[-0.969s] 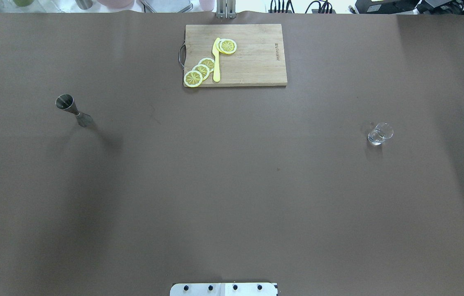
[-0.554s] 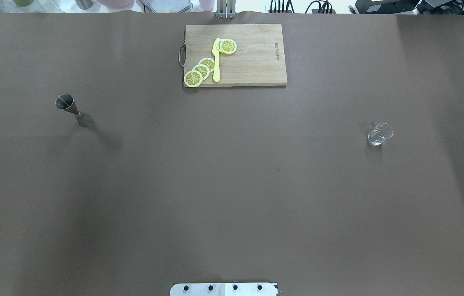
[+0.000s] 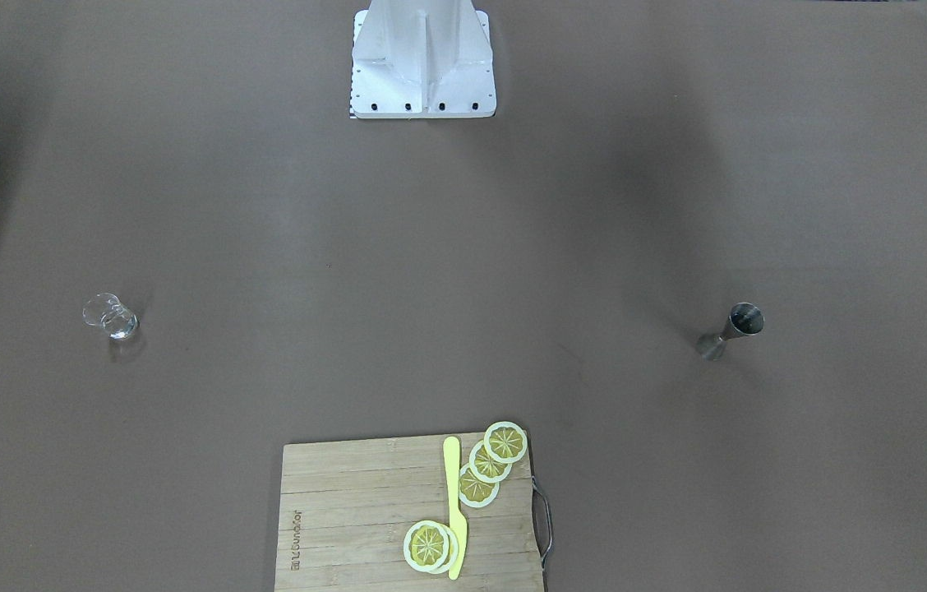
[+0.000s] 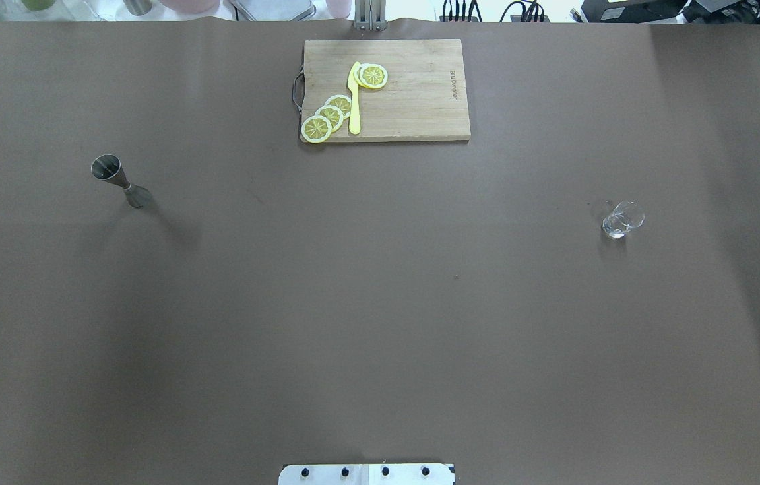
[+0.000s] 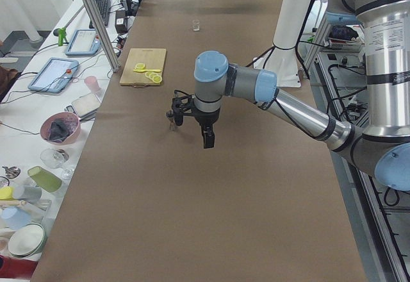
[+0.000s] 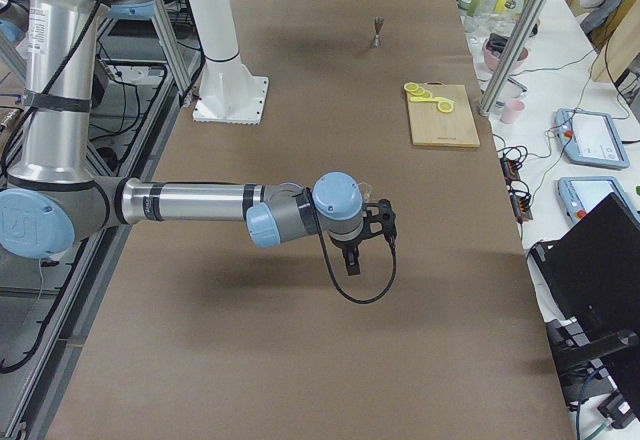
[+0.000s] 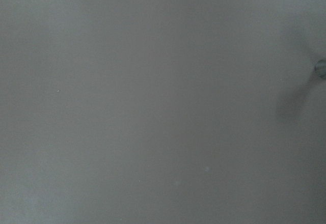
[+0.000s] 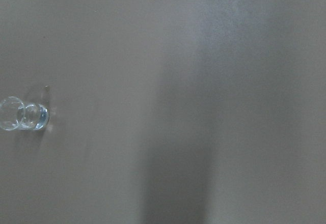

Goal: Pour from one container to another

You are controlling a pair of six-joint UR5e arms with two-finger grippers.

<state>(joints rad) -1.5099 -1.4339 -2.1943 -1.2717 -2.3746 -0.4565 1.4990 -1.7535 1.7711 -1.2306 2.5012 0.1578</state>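
Jigger upright, off cutting board to robot's left, nearer robot; glass off board's other side, well apart. Neither grasped, nothing poured, so whole task left. Left gripper and right gripper hang free, fingers open or closed: cannot tell

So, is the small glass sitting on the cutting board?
No, the glass stands on the brown table, well apart from the cutting board.

One metal jigger, one small glass. One cutting board, one yellow knife, five lemon slices (two overlapping)
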